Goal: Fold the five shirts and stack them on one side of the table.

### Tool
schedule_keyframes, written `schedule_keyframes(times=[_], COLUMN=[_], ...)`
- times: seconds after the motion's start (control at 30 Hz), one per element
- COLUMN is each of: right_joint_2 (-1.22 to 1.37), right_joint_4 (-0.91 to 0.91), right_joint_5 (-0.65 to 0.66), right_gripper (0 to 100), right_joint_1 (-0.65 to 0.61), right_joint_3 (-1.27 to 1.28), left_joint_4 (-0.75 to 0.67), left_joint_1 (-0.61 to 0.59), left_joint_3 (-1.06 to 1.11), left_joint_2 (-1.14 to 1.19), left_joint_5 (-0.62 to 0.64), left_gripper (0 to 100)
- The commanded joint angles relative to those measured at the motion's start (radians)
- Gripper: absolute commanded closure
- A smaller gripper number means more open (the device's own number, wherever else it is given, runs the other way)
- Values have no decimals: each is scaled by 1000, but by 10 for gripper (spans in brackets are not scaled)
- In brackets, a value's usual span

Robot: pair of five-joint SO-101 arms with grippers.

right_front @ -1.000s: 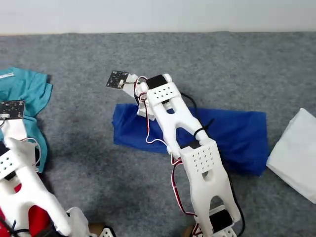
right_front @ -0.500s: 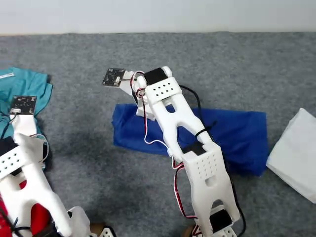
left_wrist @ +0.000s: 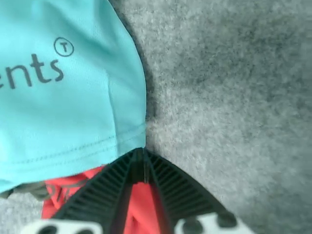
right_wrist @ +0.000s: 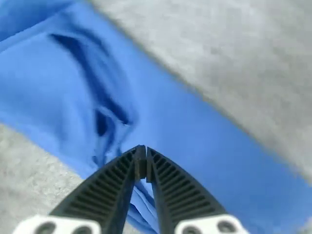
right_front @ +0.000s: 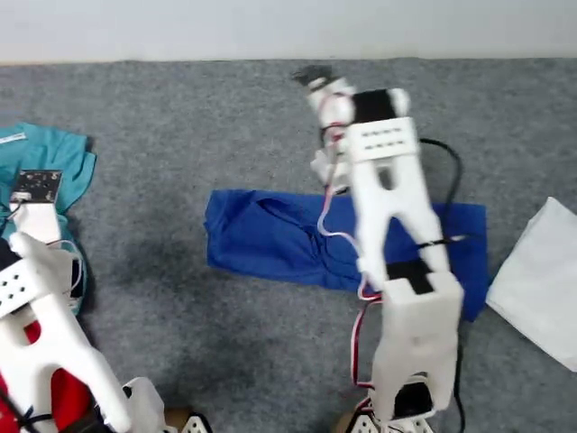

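Looking down over the grey table (right_front: 180, 108), we find the blue shirt (right_front: 270, 239) lying as a long band across the middle of the frame, already doubled over, with creases near its left end. We judge it light, limp and not slippery. It will sag from any single pinch and drag on the fuzzy cover, so we would take it at an end corner, catching both layers at the hem.

The right gripper (right_wrist: 141, 151) hangs over this cloth with its claw pinched together and nothing between the tips. The left gripper (left_wrist: 145, 152), likewise closed and empty, sits at the hem of the teal shirt (left_wrist: 63, 97), which lies at the left edge of the high view with a red shirt (left_wrist: 73, 187) tucked partly under it. A folded white shirt (right_front: 541, 280) lies at the right edge.

Across the teal shirt run dark lettering and a circled mark, and pale print shows on the red one; we leave both unread.
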Motion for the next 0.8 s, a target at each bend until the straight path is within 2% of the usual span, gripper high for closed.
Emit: schedule_keyframes(times=[0.0,0.3,0.53,0.77], right_joint_2=[-140,-286,-282,-280], right_joint_4=[44,36,15,-225], right_joint_5=[-63,-201,-150,-94], right_gripper=[987,988,988,983], right_joint_1=[73,246,389,532], right_joint_3=[68,347,528,652], left_joint_4=[71,175,218,219], left_joint_1=[2,5,2,3], left_joint_3=[-81,-134,-133,-131], left_joint_2=[-31,-29,-29,-26], left_joint_5=[61,112,118,130], left_gripper=[997,997,997,997])
